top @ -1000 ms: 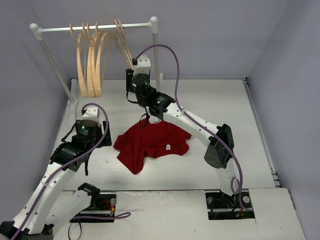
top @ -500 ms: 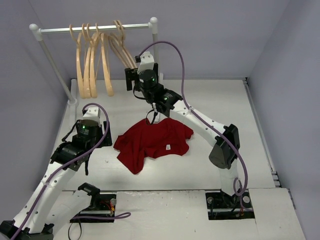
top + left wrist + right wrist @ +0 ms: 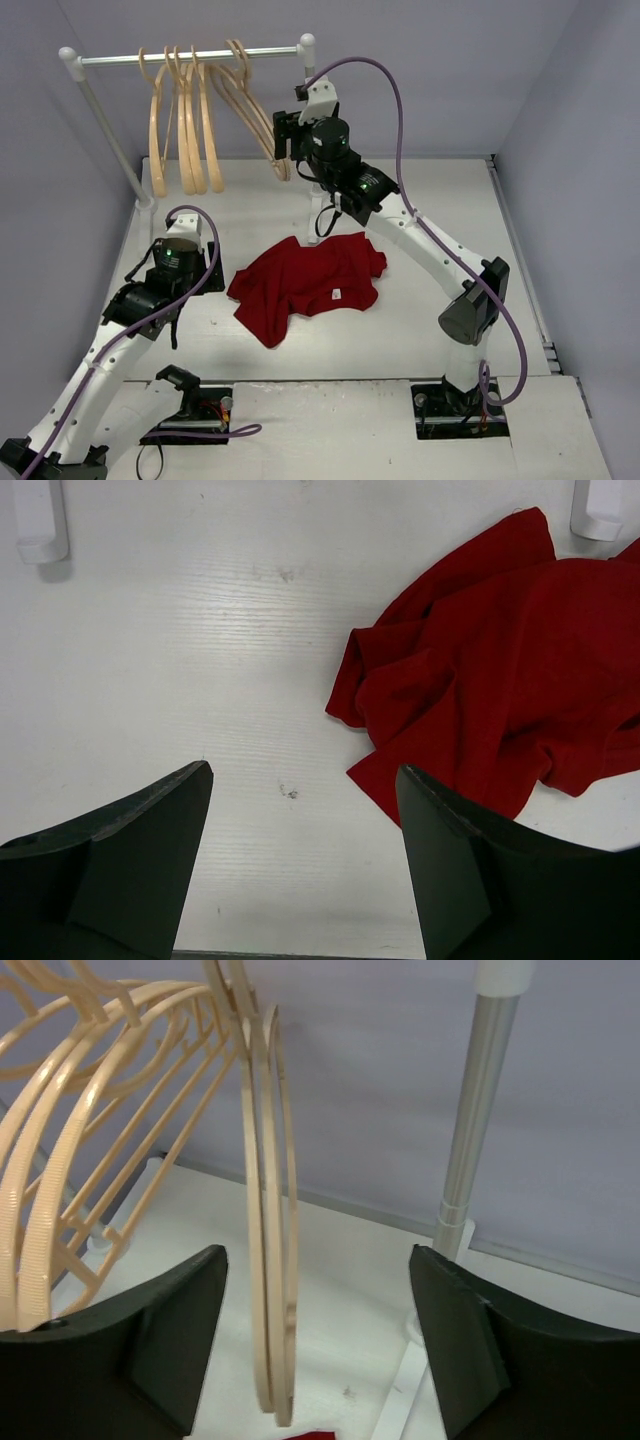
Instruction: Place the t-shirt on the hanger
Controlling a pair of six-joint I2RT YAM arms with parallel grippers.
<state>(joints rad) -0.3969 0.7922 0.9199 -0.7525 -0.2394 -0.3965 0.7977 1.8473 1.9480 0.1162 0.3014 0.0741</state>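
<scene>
No text is legible; the small white tag [image 3: 337,294] on the t-shirt [image 3: 300,285] is too tiny to read.

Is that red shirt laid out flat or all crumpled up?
Crumpled: the t-shirt lies bunched on the table, with creases and edges folded over itself, not spread flat.

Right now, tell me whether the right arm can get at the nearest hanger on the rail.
Probably yes. The right gripper is open and the hanger hangs ahead, in line with the gap between its fingers, nothing between them. The rail post stands aside.
</scene>
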